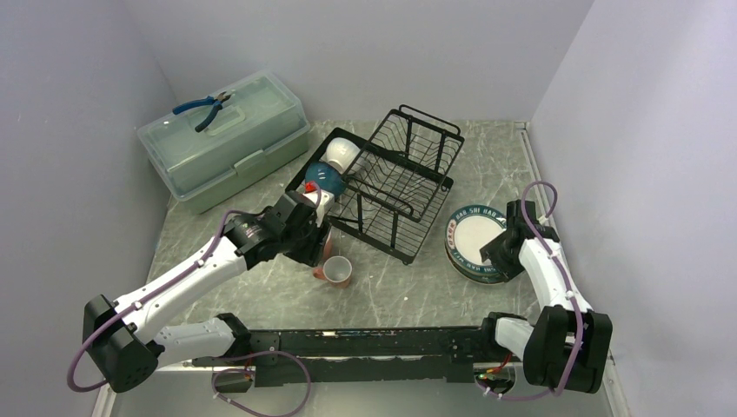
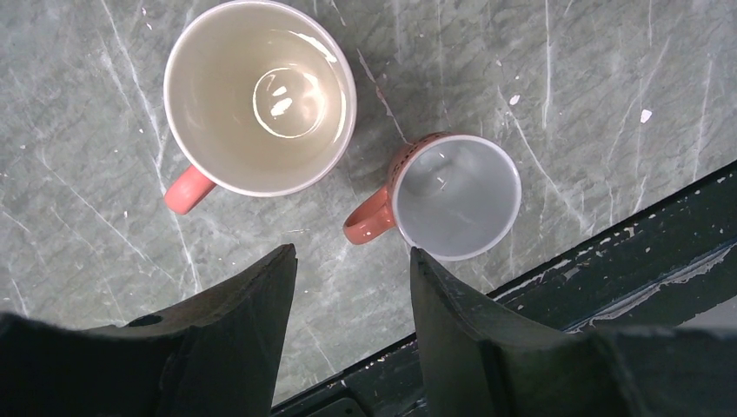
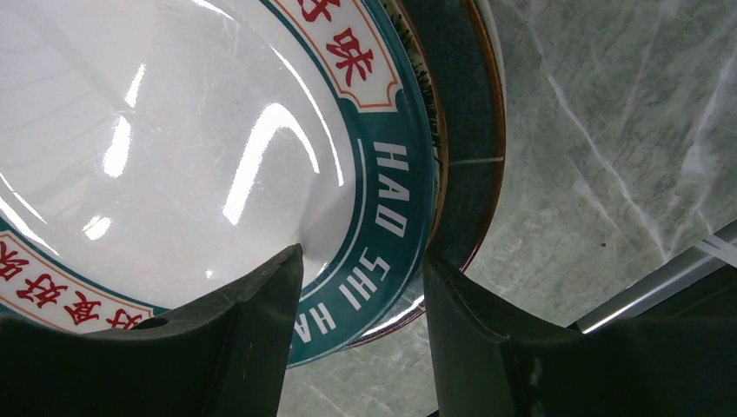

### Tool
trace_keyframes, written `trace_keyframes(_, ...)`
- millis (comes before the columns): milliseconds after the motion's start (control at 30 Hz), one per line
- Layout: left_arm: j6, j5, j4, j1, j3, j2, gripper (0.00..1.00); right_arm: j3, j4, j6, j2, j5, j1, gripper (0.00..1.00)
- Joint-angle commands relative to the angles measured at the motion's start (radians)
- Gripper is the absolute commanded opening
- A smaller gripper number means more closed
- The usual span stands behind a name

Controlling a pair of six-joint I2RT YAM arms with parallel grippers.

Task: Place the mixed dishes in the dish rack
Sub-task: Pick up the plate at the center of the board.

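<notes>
Left tool (image 2: 352, 256) hangs released over the desk (image 2: 608, 78), jaws apart with nothing between them. Below it stand two pink mugs, both upright and mouth up: a larger mug (image 2: 259, 95) and a smaller mug (image 2: 456, 195), close together but not touching.

Right tool (image 3: 361, 256) is also unclenched, its jaws straddling the edge of the white plate (image 3: 174, 156) with the teal lettered rim. That plate tops a stack on the desk, right of the dish rack (image 1: 404, 174). At least two darker plate edges show under it; how many plates lie beneath cannot be told.

Two bowls sit at the rack's left end, one white bowl (image 1: 341, 155) and one blue bowl (image 1: 326, 176), touching each other. One pale green box (image 1: 235, 148) stands at the back left, with one pair of blue-handled pliers (image 1: 207, 109) on its lid.
</notes>
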Motion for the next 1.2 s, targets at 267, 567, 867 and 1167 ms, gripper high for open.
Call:
trace_keyframes(267,0.008,-0.016,-0.005,-0.003,0.019,0.011,0.56,0.058,0.035,0.009,-0.03,0.005,0.001,0.52)
trace_keyframes(567,0.009,-0.016,-0.003,-0.005,0.019,0.016,0.56,0.027,0.063,0.014,-0.046,-0.011,0.001,0.32)
trace_keyframes(867,0.009,-0.021,-0.005,-0.004,0.021,0.02,0.56,0.003,0.073,0.017,-0.078,0.0,0.001,0.18)
trace_keyframes(1167,0.01,-0.017,-0.006,-0.005,0.021,0.024,0.56,-0.07,0.139,0.064,-0.093,-0.017,0.001,0.37)
